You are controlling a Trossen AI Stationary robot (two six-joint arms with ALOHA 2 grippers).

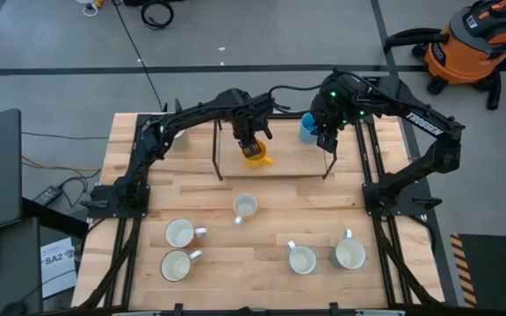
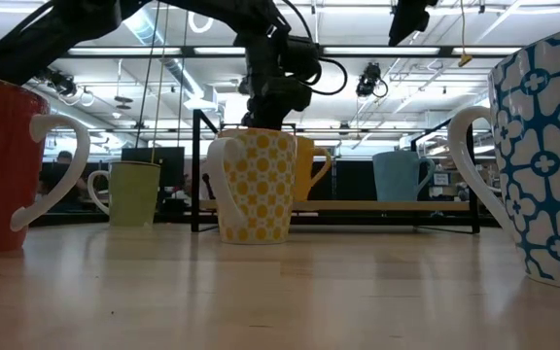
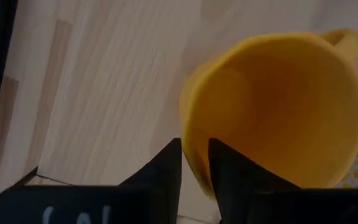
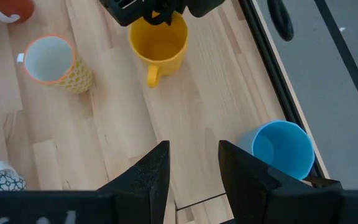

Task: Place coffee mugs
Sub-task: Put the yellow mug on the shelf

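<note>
left fingers [image 3: 194,165] straddle yellow mug [image 3: 278,106] rim; right fingers [image 4: 194,165] spread apart above blue mug [image 4: 283,149].

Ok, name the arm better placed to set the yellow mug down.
Left. The left gripper is part open around the yellow mug rim above the shelf; the right gripper is open beside the blue mug.

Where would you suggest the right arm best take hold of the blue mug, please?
Grip the blue mug by its rim wall from above, one finger inside and one outside: it stands upright and open-mouthed, and the right gripper hovers open beside it.
</note>
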